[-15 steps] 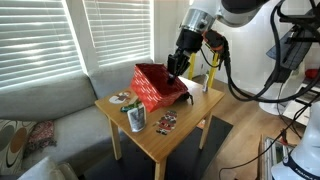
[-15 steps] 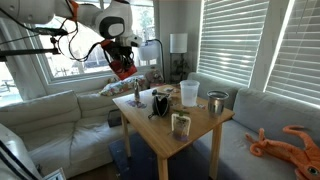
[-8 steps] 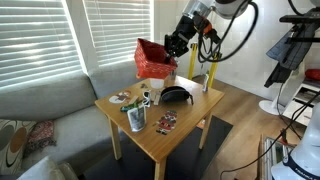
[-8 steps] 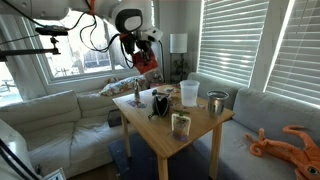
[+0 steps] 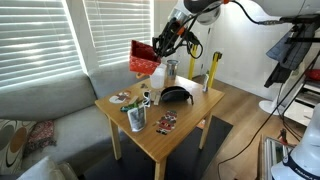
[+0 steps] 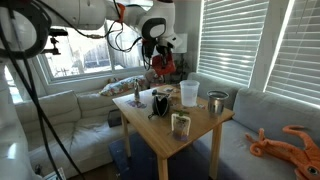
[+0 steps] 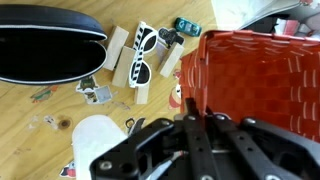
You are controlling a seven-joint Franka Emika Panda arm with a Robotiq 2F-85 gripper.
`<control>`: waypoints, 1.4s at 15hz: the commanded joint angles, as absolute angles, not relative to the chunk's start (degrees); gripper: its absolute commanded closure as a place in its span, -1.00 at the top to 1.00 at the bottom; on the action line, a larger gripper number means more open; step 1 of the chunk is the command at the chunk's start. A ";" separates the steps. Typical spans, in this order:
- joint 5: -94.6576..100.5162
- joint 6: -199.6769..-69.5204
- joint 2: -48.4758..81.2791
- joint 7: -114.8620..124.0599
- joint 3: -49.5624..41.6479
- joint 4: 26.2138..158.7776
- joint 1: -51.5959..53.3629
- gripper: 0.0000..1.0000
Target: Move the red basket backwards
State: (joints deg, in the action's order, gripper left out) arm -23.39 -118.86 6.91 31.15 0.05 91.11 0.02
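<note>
The red basket [image 5: 143,58] is a bright red mesh-sided box held tilted in the air above the far part of the wooden table [image 5: 190,125]. My gripper [image 5: 162,46] is shut on its rim. In an exterior view the basket [image 6: 164,66] hangs under my gripper [image 6: 160,53] above the table's far side. In the wrist view my gripper [image 7: 184,112] pinches the near wall of the basket [image 7: 250,85], whose inside fills the right half.
On the table lie a black rounded object [image 5: 178,95], a white cup [image 5: 171,70], a tin, sunglasses [image 7: 146,55] and cards [image 5: 166,122]. A grey sofa [image 5: 45,110] and blinds stand behind. A lamp [image 6: 178,43] stands at the back.
My gripper has lifted the red basket off the table and carried it toward the window side, tilting it.
</note>
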 commanded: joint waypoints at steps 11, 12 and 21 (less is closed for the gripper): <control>-28.10 -93.74 27.10 41.56 0.18 65.14 -0.93 -0.98; -26.39 -91.55 29.14 44.00 -0.11 62.45 -0.30 -0.98; -13.62 -89.42 36.22 51.82 -1.13 52.39 3.18 -0.90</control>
